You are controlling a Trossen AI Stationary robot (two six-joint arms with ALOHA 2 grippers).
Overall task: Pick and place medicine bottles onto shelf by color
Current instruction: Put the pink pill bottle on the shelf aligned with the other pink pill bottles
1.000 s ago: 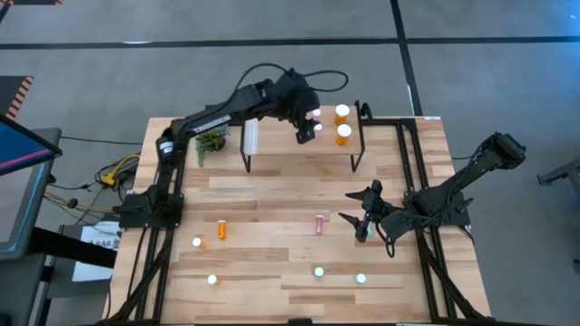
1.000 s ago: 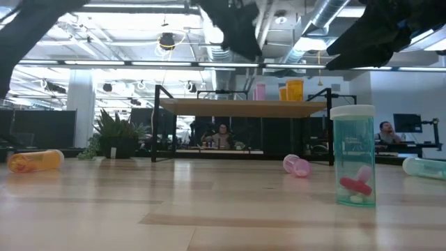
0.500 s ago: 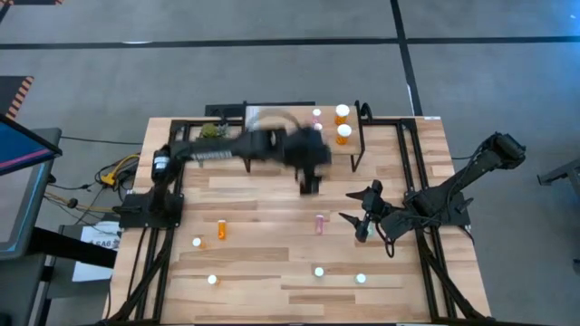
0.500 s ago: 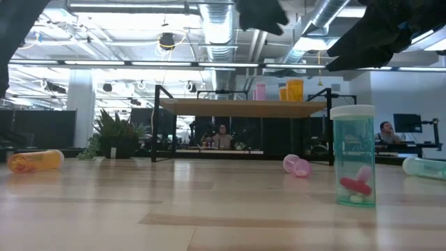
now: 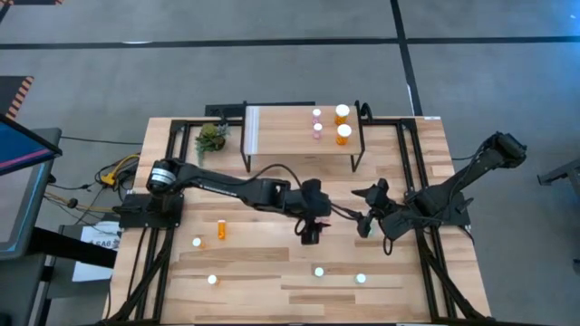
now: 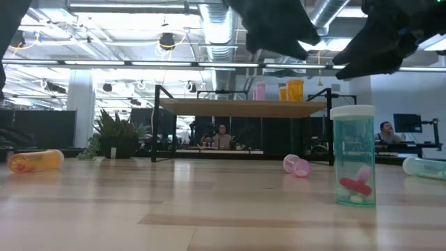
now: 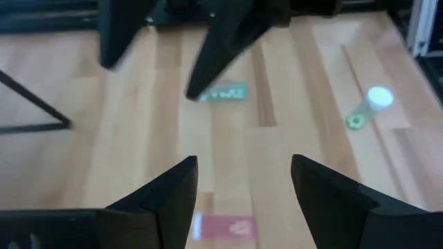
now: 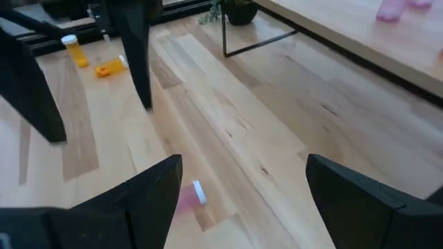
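Note:
The shelf (image 5: 290, 136) stands at the table's far side and carries two pink bottles (image 5: 317, 123) and two orange bottles (image 5: 343, 124). My left gripper (image 5: 310, 234) hovers open at mid-table over a pink bottle (image 7: 221, 226) that lies on its side below and between the fingers. In the high view the gripper hides that bottle. My right gripper (image 5: 361, 206) waits open just to the right, with a teal bottle (image 5: 362, 231) lying beside it.
An orange bottle (image 5: 221, 229) lies at the left. Several capped bottles (image 5: 319, 271) stand along the near side, one of them teal (image 6: 352, 155) close to the low camera. A small plant (image 5: 211, 139) sits left of the shelf. Black frame rails (image 5: 410, 154) run along the table's sides.
My left gripper has swung from above the shelf toward the table's near edge and down, and now hangs over the lying pink bottle at mid-table. Its fingers have stayed open.

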